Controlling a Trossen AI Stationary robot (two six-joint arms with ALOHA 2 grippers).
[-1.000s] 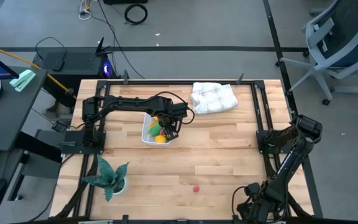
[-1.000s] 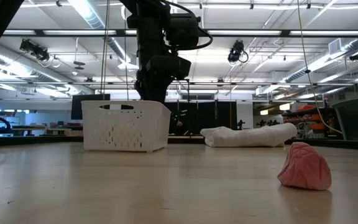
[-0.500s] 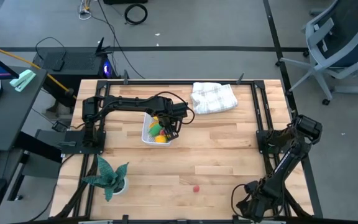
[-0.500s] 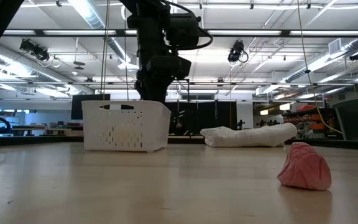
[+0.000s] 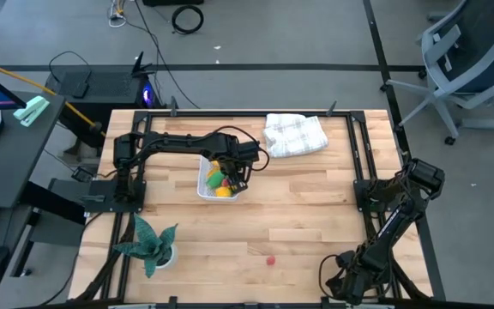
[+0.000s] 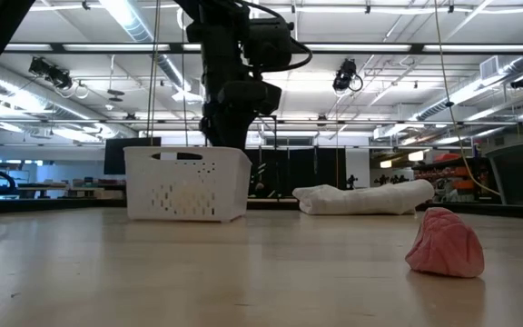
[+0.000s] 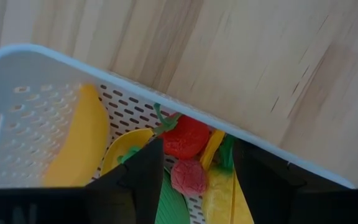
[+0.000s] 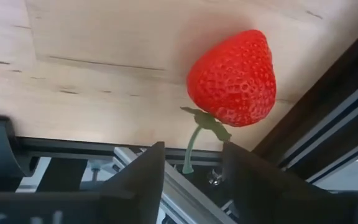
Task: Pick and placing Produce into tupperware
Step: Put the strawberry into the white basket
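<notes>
The white perforated tupperware [image 5: 206, 176] stands on the table left of centre; it also shows in the low view [image 6: 187, 184]. It holds a yellow banana [image 7: 73, 149], a red piece with a green stem [image 7: 185, 135], a small pink-red piece [image 7: 188, 177] and yellow and green pieces. My left gripper [image 7: 197, 186] is open, pointing down into the tupperware, with the pink-red piece between its fingers and untouched. My right gripper [image 8: 191, 180] is open at the table's near right corner. A red strawberry [image 8: 232, 78] lies just ahead of it, its green stem [image 8: 191, 149] reaching between the fingers.
A pink-red piece [image 5: 270, 258] lies alone on the table near the near edge and looms large in the low view [image 6: 445, 242]. A white checked cloth [image 5: 295, 135] lies at the far right. A potted green plant [image 5: 150, 245] stands near left. Dark frame rails [image 8: 328, 118] edge the table.
The tupperware has shifted slightly toward the table's right while my left gripper stays in it. My right arm has settled a little lower at the near right corner.
</notes>
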